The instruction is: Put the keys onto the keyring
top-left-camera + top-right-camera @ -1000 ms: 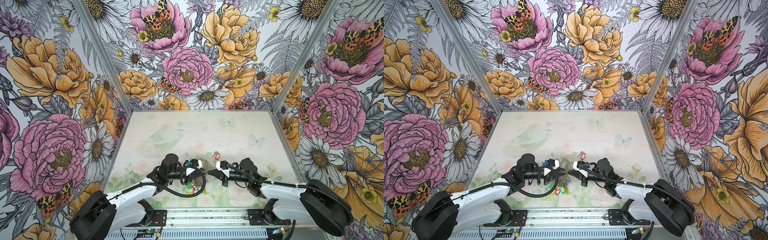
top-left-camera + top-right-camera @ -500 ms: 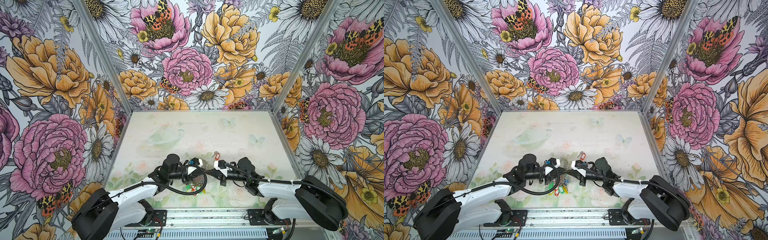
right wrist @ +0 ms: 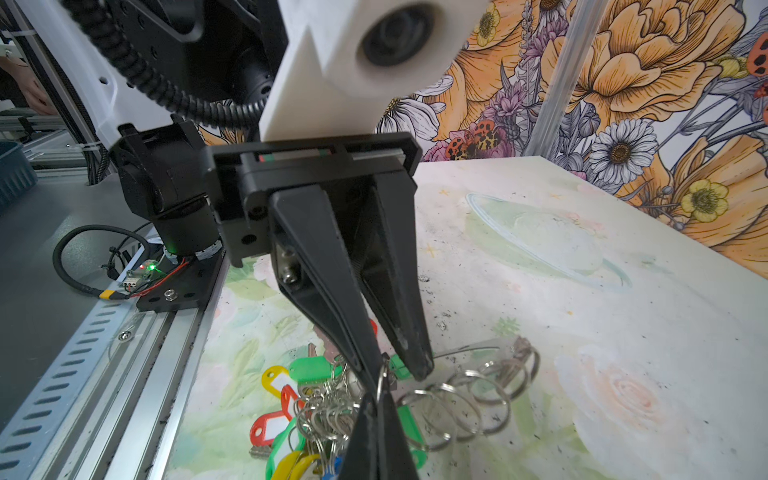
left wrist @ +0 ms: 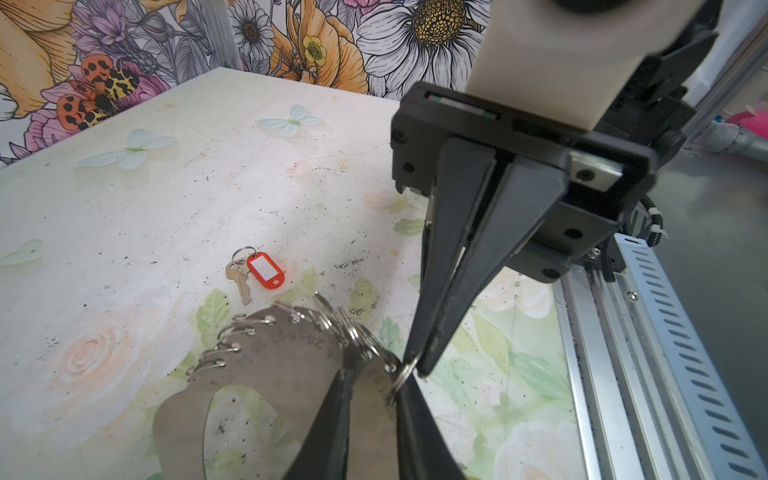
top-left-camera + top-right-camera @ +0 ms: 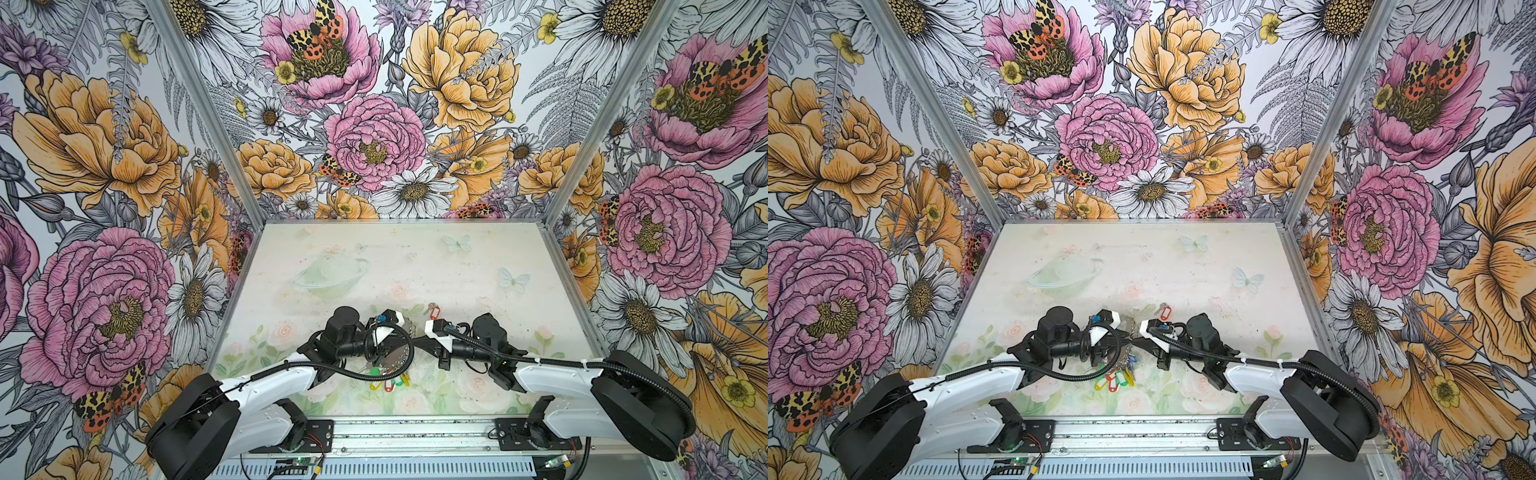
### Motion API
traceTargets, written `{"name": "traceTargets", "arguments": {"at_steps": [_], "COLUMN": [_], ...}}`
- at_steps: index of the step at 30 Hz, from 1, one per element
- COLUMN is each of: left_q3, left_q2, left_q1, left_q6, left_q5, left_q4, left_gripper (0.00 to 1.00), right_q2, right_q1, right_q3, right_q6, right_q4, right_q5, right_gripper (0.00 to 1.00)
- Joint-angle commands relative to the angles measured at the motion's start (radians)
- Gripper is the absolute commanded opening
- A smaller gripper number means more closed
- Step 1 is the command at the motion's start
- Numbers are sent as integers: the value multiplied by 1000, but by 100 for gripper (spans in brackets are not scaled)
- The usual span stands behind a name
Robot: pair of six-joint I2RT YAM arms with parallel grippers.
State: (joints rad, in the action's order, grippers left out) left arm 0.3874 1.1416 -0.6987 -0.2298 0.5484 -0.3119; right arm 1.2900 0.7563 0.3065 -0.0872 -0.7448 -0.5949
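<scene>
Now, left hand [image 3: 399, 370] gripping keyring [image 4: 266, 374], right hand [image 4: 417, 368] pinching split ring [image 4: 400, 377], one key apart

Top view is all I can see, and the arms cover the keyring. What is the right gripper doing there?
Observer: The left wrist view shows the right gripper shut, pinching one split ring at the edge of the keyring.
Operator: And the left gripper?
Observer: The right wrist view shows the left gripper closed on the keyring plate, beside that ring.
Operator: Are the keys hooked on yet?
Observer: Not all. One key lies on the table, apart from the keyring, with its own small ring joining key and red tag.
</scene>
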Motion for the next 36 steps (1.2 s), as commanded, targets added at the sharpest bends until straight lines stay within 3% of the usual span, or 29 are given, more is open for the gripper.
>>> {"name": "traceTargets", "arguments": {"at_steps": [1, 10, 18, 29, 36], "left_q3": [23, -21, -25, -24, -22], "left_q2": [-16, -58, -33, 2, 4], "left_q1": [15, 22, 39, 38, 36], "left_q6": [13, -65, -81, -94, -92], "left_q5": [-11, 148, 185, 257, 257], "left_q4": [-43, -45, -59, -67, -71], "left_gripper": [23, 31, 20, 26, 19], "right_q2": [-1, -44, -38, -15, 41], "right_q1": [16, -38, -43, -52, -52], "right_q3": [24, -11, -55, -74, -74], "right_q6": [-6, 20, 37, 84, 110], "right_q4": [-26, -59, -186, -303, -385], "right_q5": [-18, -84, -148, -160, -189], "right_gripper": [0, 0, 0, 0, 0]}}
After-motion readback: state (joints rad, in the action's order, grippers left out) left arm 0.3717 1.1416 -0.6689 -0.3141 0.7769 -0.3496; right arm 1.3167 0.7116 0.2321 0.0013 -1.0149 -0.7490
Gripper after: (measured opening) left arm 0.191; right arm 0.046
